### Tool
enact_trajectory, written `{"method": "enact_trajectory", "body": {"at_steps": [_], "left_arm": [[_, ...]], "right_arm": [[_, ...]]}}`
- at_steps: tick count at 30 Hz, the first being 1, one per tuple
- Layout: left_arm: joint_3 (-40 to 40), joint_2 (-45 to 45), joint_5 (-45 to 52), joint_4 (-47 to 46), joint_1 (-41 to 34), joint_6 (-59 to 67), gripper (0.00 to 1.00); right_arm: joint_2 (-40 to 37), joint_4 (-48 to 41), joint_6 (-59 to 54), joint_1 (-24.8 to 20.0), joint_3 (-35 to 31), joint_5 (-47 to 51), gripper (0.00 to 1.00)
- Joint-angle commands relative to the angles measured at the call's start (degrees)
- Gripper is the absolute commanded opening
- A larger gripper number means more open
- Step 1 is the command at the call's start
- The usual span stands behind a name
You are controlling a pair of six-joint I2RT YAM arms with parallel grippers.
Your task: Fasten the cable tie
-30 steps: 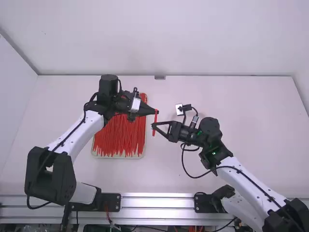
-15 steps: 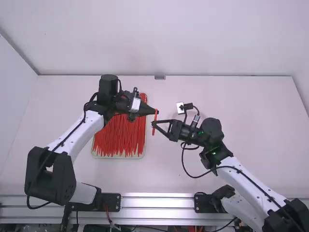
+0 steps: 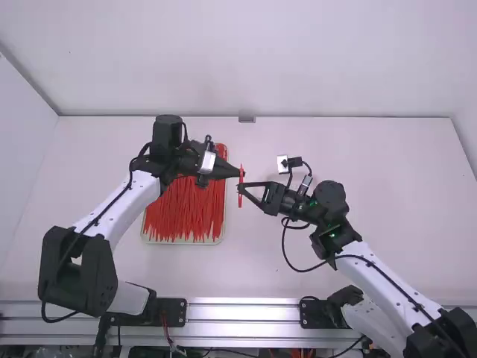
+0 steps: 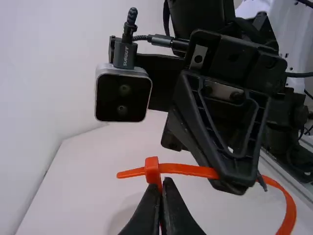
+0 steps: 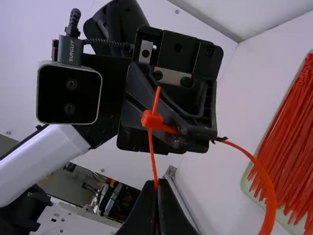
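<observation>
A red cable tie [image 3: 240,195] hangs in the air just right of the tray, held between both grippers. My left gripper [image 3: 237,172] is shut on the tie at its square head [image 4: 152,169], seen close up at the left gripper [image 4: 160,182]. My right gripper [image 3: 244,188] meets it from the right and is shut on the strap [image 5: 153,159] a short way from the head [image 5: 149,119]; the fingers of the right gripper [image 5: 157,183] close around it. The rest of the tie curves away in a loop [image 4: 288,210].
A white tray [image 3: 184,240] with a pile of several red cable ties [image 3: 186,209] lies under the left arm. The table to the right and behind the grippers is bare.
My right gripper has risen slightly and drawn nearer the left gripper's tip, taking the tie up with it. The left arm has hardly moved.
</observation>
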Motion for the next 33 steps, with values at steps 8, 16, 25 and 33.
{"method": "enact_trajectory", "body": {"at_steps": [8,16,25,33], "left_arm": [[0.5,-0.1,3.8,0.2,-1.5,4.4,0.01],[0.5,-0.1,3.8,1.7,-2.2,4.6,0.01],[0.5,-0.2,3.8,2.4,-4.0,9.7,0.01],[0.5,-0.2,3.8,2.5,-4.5,13.4,0.01]], "right_arm": [[-0.3,5.1,1.8,0.7,1.8,3.1,0.0],[-0.3,5.0,1.8,0.5,1.8,4.5,0.0],[-0.3,5.4,1.9,-0.5,1.8,6.4,0.0],[-0.3,5.8,3.3,-2.6,1.8,6.2,0.0]]}}
